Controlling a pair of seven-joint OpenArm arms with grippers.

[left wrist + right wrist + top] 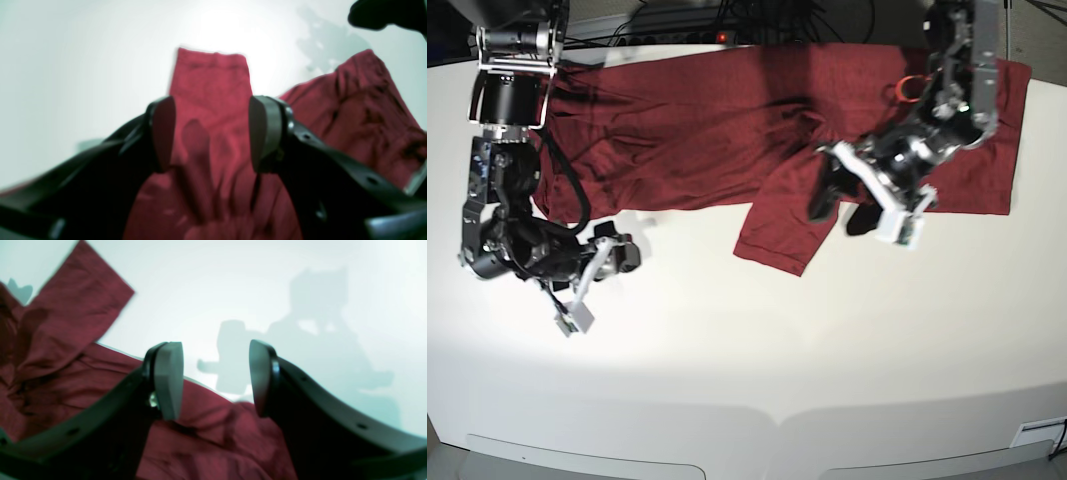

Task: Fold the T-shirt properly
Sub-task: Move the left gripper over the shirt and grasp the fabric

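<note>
Left wrist view: the left gripper is seen with jaws wide, empty, above a sleeve of the T-shirt. Right wrist view: the right gripper is shown wide apart, empty, at the cloth's edge. Base view: the T-shirt is spread along the white table's far side; no writing is visible.

Bright overhead light glares off the white table – both wrist views soft, blurred, with grey shadows
</note>
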